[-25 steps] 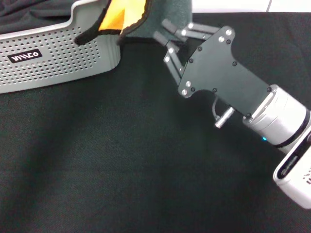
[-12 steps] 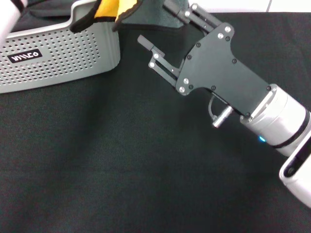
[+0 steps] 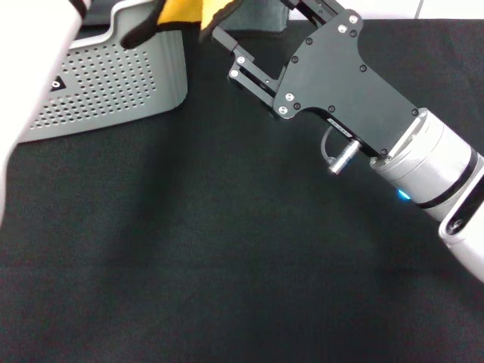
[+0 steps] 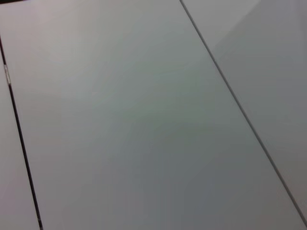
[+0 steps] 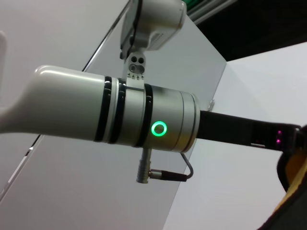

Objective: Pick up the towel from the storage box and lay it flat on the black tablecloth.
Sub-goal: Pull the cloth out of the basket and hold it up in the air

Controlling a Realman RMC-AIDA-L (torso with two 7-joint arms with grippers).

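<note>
The orange-yellow towel (image 3: 181, 9) with its black border hangs over the near corner of the light grey storage box (image 3: 113, 76) at the top edge of the head view. My right gripper (image 3: 261, 26) is open, its jaws spread wide just right of the towel's edge, touching nothing I can see. The towel's edge also shows in the right wrist view (image 5: 295, 182), below the black body of my left gripper (image 5: 240, 132). The left gripper's tips are out of that picture. The black tablecloth (image 3: 189, 242) covers the whole table.
My left arm (image 3: 30, 98) is a white blur across the left side, hiding the box's label. A dark grey cloth (image 3: 257, 13) lies behind the right gripper's jaws. The left wrist view shows only pale panels (image 4: 144, 120).
My right gripper opened its jaws wide and moved up toward the box corner. The towel rose toward the top edge. My left arm swung in over the box's left part.
</note>
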